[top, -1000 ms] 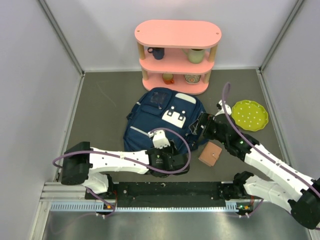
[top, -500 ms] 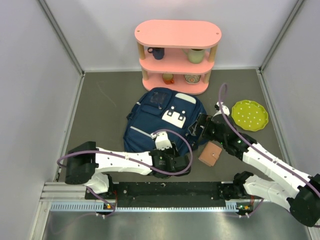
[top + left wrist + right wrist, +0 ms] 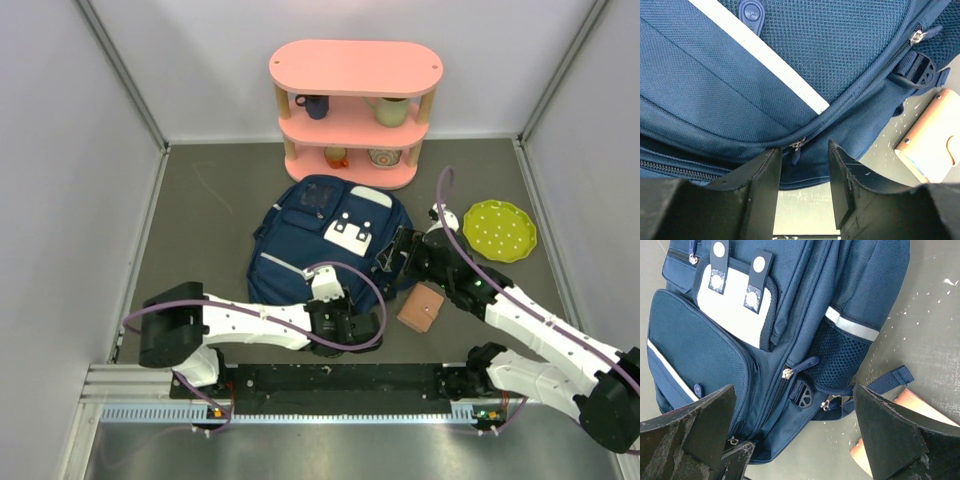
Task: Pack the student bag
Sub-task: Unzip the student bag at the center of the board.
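Left claw lowered to near edge of bag, half-open astride zip pull, not gripping, apparently ready to unzip. Right claw: wide open, empty, probably poised to steady bag.

A dark grey desk sits boxed in by plain pale walls on three sides, with metal strips running down the back corners. A pink three-tier shelf with rounded ends stands at the back wall. The light is soft and even.
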Action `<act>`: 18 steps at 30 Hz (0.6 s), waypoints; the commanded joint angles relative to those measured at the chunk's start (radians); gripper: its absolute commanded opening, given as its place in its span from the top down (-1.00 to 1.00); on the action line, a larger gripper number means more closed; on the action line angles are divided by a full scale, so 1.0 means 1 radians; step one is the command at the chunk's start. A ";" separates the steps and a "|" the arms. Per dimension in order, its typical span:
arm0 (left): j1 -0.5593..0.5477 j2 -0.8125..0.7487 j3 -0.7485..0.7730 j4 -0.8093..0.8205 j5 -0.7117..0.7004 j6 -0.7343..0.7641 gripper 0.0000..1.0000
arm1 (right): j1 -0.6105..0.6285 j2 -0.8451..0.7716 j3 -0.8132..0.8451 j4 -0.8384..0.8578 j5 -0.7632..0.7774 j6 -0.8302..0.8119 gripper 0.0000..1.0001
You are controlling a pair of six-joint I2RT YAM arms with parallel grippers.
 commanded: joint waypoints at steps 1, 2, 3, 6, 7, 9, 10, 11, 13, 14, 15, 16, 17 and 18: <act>0.023 0.039 -0.003 0.044 -0.018 -0.002 0.10 | -0.005 -0.007 0.018 0.038 -0.007 -0.006 -0.98; 0.029 0.044 -0.003 0.047 -0.021 -0.004 0.22 | -0.005 -0.007 0.019 0.037 -0.008 -0.006 -0.98; 0.035 0.047 -0.003 0.047 -0.020 -0.002 0.27 | -0.003 -0.010 0.018 0.035 -0.008 -0.005 -0.98; 0.049 0.052 -0.017 0.064 -0.020 -0.010 0.35 | -0.003 -0.016 0.018 0.032 -0.008 -0.006 -0.98; 0.051 0.052 -0.020 0.066 -0.023 -0.013 0.37 | -0.005 -0.018 0.018 0.034 -0.007 -0.006 -0.98; 0.054 0.047 -0.031 0.069 -0.027 -0.019 0.47 | -0.005 -0.018 0.016 0.031 -0.004 -0.006 -0.98; 0.054 0.047 -0.034 0.069 -0.029 -0.019 0.55 | -0.005 -0.016 0.016 0.031 -0.004 -0.006 -0.98; 0.055 0.044 -0.036 0.073 -0.032 -0.016 0.59 | -0.005 -0.015 0.016 0.031 -0.005 -0.006 -0.98; 0.055 0.042 -0.036 0.075 -0.035 -0.008 0.76 | -0.003 -0.010 0.018 0.031 -0.008 -0.006 -0.98; 0.057 0.044 -0.034 0.073 -0.036 -0.007 0.87 | -0.005 -0.009 0.019 0.031 -0.013 -0.008 -0.98; 0.055 0.041 -0.034 0.073 -0.038 0.002 1.00 | -0.005 -0.009 0.019 0.031 -0.014 -0.008 -0.98; 0.057 0.039 -0.034 0.075 -0.040 0.007 1.00 | -0.005 -0.009 0.019 0.031 -0.019 -0.005 -0.98; 0.055 0.036 -0.036 0.072 -0.040 0.013 1.00 | -0.005 -0.009 0.021 0.032 -0.031 -0.006 -0.98; 0.055 0.027 -0.036 0.072 -0.041 0.030 1.00 | -0.005 -0.010 0.024 0.031 -0.043 -0.003 -0.98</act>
